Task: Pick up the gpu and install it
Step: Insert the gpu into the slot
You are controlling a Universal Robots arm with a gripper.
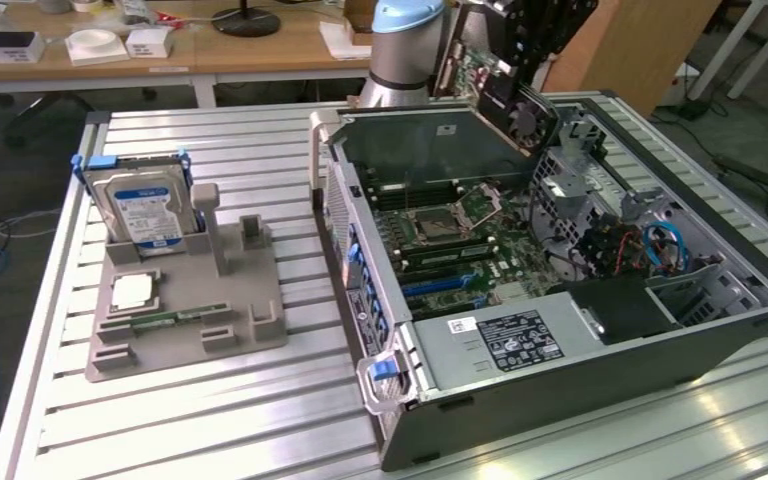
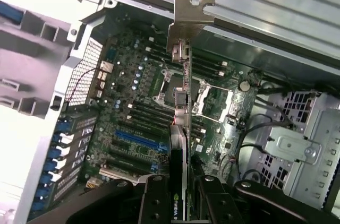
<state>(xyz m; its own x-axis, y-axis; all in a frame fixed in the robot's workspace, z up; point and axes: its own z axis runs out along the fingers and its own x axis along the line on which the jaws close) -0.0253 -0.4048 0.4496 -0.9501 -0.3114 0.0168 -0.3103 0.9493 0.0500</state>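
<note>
The gpu [image 1: 491, 75] hangs tilted above the far side of the open computer case [image 1: 398, 420], its dark fan side toward the exterior view's right. My gripper [image 1: 534, 22] holds it from above. In the wrist view the gpu [image 2: 183, 102] appears edge-on, its metal end bracket [image 2: 188, 19] farthest from the camera. My gripper [image 2: 180, 205] is shut on the card, with a black finger [image 2: 154, 203] on each side. Below the card lies the motherboard [image 2: 122, 96] with its blue slot [image 2: 135, 141] and the processor socket [image 2: 204, 96].
A grey holder [image 1: 177, 320] sits on the slatted table [image 1: 224, 420] at the exterior view's left, carrying a silver hard drive [image 1: 144, 210] with a blue label and a small green memory stick [image 1: 157, 322]. Inside the case are a drive cage [image 2: 297, 144] and cables [image 1: 664, 245].
</note>
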